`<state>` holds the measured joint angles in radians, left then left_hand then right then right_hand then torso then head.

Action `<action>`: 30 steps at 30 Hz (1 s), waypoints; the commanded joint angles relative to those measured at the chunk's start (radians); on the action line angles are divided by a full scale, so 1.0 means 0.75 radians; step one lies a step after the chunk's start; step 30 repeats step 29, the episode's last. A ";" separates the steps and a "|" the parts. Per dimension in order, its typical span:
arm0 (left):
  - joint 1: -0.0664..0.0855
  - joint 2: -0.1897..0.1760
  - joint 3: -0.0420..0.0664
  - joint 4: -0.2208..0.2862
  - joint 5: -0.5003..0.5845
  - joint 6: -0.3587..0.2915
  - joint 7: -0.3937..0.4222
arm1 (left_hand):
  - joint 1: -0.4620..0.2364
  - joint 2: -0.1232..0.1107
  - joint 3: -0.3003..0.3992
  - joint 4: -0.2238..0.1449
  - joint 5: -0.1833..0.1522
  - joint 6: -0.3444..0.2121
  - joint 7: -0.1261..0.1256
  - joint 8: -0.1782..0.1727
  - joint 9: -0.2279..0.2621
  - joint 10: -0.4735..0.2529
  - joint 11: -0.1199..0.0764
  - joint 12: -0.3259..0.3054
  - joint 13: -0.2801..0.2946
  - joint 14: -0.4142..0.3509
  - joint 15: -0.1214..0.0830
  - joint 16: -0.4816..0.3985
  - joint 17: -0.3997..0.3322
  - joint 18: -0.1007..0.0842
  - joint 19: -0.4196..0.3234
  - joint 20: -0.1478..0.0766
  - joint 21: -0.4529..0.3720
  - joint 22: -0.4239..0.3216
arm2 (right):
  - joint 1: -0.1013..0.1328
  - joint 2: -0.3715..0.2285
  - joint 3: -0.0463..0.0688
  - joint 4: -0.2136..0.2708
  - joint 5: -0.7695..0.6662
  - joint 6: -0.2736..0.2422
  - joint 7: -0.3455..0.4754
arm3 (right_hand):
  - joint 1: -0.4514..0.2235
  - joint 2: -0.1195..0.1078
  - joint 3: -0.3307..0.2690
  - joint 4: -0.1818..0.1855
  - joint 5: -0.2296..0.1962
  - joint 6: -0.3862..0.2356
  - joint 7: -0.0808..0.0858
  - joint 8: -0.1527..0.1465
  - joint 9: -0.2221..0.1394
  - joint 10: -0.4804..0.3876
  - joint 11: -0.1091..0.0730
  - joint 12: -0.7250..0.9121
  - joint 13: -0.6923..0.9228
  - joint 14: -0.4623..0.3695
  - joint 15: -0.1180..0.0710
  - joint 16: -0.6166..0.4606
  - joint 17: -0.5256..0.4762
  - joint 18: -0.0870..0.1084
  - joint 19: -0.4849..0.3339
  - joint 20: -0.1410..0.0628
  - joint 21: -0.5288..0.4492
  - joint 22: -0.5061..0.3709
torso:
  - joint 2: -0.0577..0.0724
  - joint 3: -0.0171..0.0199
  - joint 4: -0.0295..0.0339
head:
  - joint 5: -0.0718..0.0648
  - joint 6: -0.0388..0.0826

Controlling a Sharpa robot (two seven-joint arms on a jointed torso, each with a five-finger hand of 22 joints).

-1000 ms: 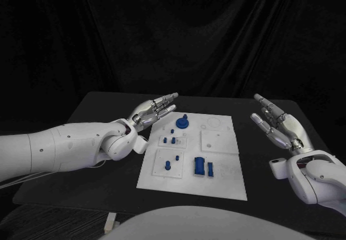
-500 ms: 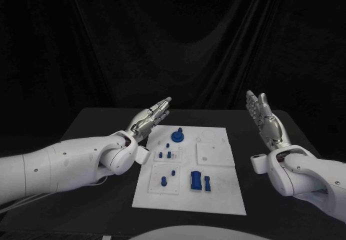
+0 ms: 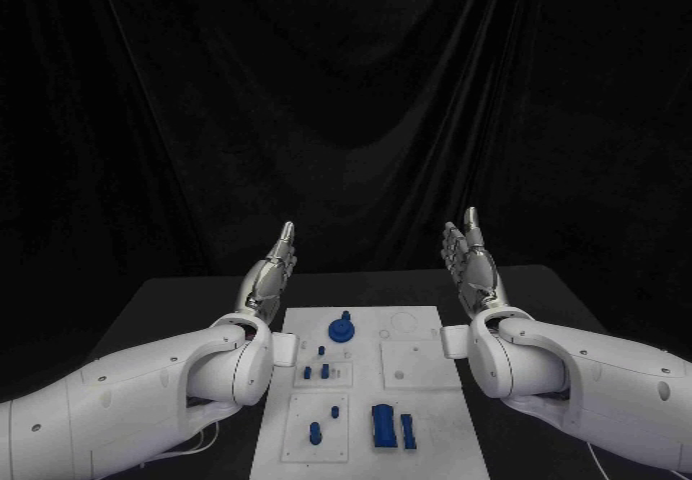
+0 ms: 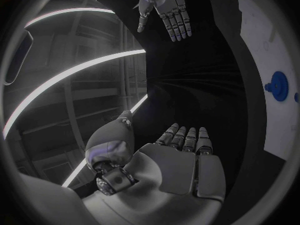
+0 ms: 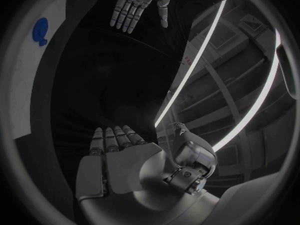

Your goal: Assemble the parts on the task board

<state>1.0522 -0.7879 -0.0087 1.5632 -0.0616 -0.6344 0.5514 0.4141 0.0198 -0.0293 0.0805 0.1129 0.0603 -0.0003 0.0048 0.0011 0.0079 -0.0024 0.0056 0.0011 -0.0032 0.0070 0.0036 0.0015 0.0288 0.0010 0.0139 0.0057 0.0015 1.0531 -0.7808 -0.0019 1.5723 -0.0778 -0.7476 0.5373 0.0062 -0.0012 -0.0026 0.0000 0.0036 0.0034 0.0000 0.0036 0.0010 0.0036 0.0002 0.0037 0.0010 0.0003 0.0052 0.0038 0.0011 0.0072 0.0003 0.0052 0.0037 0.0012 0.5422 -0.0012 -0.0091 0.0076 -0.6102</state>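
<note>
**Both hands raised, palms facing, board between the arms**

Your left hand [image 3: 270,272] has its fingers straight and together, released, grasping nothing. Your right hand [image 3: 470,262] mirrors it: fingers extended, nothing held, nothing touched. You see the same flat palms in the wrist views, left [image 4: 181,157] and right [image 5: 115,157], each facing the other across the gap.

Both hands stand upright above the far end of the task board [image 3: 418,400], well clear of it. Judgement: a neutral pose, keeping the fingers off the parts.

The board lies flat on the black table [image 3: 159,310]. On it stand a round blue knob [image 3: 342,329], small blue pegs [image 3: 325,372] and two upright blue blocks [image 3: 391,427]. How far the assembly stands, you cannot tell.
</note>
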 commanded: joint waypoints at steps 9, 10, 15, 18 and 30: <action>-0.003 0.011 0.012 0.009 0.082 -0.181 -0.042 | -0.287 -0.026 0.039 -0.107 -0.151 -0.080 0.000 -0.006 -0.002 -0.011 0.003 -0.007 -0.001 0.004 -0.009 -0.005 -0.002 -0.038 -0.001 -0.018 -0.008 -0.002 | -0.004 0.001 0.003 -0.003 0.104 -0.030 -0.023 | -0.008 0.002 0.003 0.000 -0.005 -0.005 0.000 -0.005 -0.001 -0.005 0.000 -0.005 -0.001 0.000 -0.007 -0.005 -0.001 -0.010 0.000 -0.007 -0.005 -0.002 | 0.003 0.0015 0.0121 | -0.010 0.014; -0.003 0.011 0.012 0.009 0.082 -0.181 -0.042 | -0.298 -0.026 0.039 -0.107 -0.151 -0.080 0.000 -0.006 -0.002 -0.011 0.003 -0.007 -0.001 0.004 -0.009 -0.005 -0.002 -0.038 -0.001 -0.018 -0.008 -0.002 | -0.004 0.001 0.003 -0.003 0.104 -0.030 -0.023 | -0.008 0.002 0.003 0.000 -0.005 -0.005 0.000 -0.005 -0.001 -0.005 0.000 -0.005 -0.001 0.000 -0.007 -0.005 -0.001 -0.010 0.000 -0.007 -0.005 -0.002 | 0.003 0.0015 0.0121 | -0.010 0.014; -0.003 0.011 0.012 0.009 0.082 -0.181 -0.042 | -0.342 -0.026 0.039 -0.107 -0.151 -0.080 0.000 -0.006 -0.002 -0.011 0.003 -0.007 -0.001 0.004 -0.009 -0.005 -0.002 -0.038 -0.001 -0.018 -0.008 -0.002 | -0.004 0.001 0.003 -0.003 0.104 -0.030 -0.023 | -0.008 0.002 0.003 0.000 -0.005 -0.005 0.000 -0.005 -0.001 -0.005 0.000 -0.005 -0.001 0.000 -0.007 -0.005 -0.001 -0.010 0.000 -0.007 -0.005 -0.002 | 0.003 0.0015 0.0121 | -0.010 0.014; -0.003 0.011 0.012 0.009 0.082 -0.181 -0.042 | -0.370 -0.026 0.039 -0.107 -0.151 -0.080 0.000 -0.006 -0.002 -0.011 0.003 -0.007 -0.001 0.004 -0.009 -0.005 -0.002 -0.038 -0.001 -0.018 -0.008 -0.002 | -0.004 0.001 0.003 -0.003 0.104 -0.030 -0.023 | -0.008 0.002 0.003 0.000 -0.005 -0.005 0.000 -0.005 -0.001 -0.005 0.000 -0.005 -0.001 0.000 -0.007 -0.005 -0.001 -0.010 0.000 -0.007 -0.005 -0.002 | 0.003 0.0015 0.0121 | -0.010 0.014; -0.003 0.011 0.012 0.009 0.082 -0.181 -0.042 | -0.552 -0.026 0.039 -0.107 -0.151 -0.080 0.000 -0.006 -0.002 -0.011 0.003 -0.007 -0.001 0.004 -0.009 -0.005 -0.002 -0.038 -0.001 -0.018 -0.008 -0.002 | -0.004 0.001 0.003 -0.003 0.104 -0.030 -0.023 | -0.008 0.002 0.003 0.000 -0.005 -0.005 0.000 -0.005 -0.001 -0.005 0.000 -0.005 -0.001 0.000 -0.007 -0.005 -0.001 -0.010 0.000 -0.007 -0.005 -0.002 | 0.003 0.0015 0.0121 | -0.010 0.014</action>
